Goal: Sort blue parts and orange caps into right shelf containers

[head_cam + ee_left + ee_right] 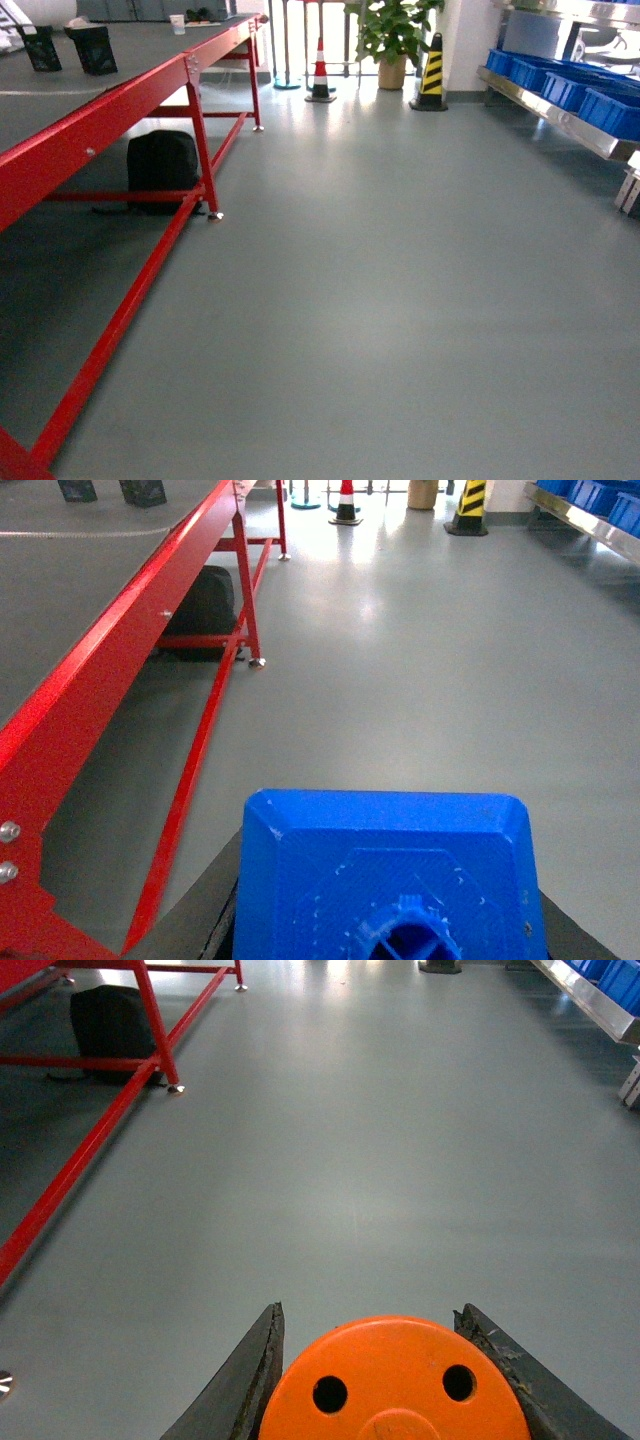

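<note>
The robot is mid-transit: its left gripper (390,920) is clamped on a blue part (390,870) and its right gripper (395,1380) on an orange cap (395,1380). The blue crates (580,90) sit on the shelf ahead right, side by side; both drops remain

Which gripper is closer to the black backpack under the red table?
Left, I'd judge. The black backpack sits ahead-left of the left gripper, holding a blue part. From the right gripper, gripping an orange cap, it lies far left.
</note>
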`<state>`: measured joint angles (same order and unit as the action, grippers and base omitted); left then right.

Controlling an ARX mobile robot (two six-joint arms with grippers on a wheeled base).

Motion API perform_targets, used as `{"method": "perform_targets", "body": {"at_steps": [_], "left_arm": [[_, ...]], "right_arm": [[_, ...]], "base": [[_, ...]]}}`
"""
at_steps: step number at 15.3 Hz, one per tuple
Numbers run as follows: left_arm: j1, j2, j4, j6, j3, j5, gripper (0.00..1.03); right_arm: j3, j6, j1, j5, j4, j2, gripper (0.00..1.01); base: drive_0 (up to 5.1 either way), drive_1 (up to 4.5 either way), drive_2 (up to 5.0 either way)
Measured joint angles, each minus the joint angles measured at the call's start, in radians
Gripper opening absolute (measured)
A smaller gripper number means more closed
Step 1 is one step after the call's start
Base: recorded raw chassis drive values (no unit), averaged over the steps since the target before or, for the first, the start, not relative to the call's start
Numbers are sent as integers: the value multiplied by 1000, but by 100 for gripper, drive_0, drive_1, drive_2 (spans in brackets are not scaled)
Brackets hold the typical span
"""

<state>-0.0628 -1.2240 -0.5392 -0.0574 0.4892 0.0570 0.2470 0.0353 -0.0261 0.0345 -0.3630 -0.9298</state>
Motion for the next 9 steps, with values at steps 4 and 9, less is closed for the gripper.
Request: {"method": "perform_targets", "body": {"at_steps": [4,9], "left_arm": [[0,0,1,0,0,-1,45],[0,0,-2,0,0,-1,45]], "right_arm": [[0,0,0,0,3,0,44],[0,0,1,-1,3,0,44]], "base": [[-4,420,-429],[-4,420,-429]]}}
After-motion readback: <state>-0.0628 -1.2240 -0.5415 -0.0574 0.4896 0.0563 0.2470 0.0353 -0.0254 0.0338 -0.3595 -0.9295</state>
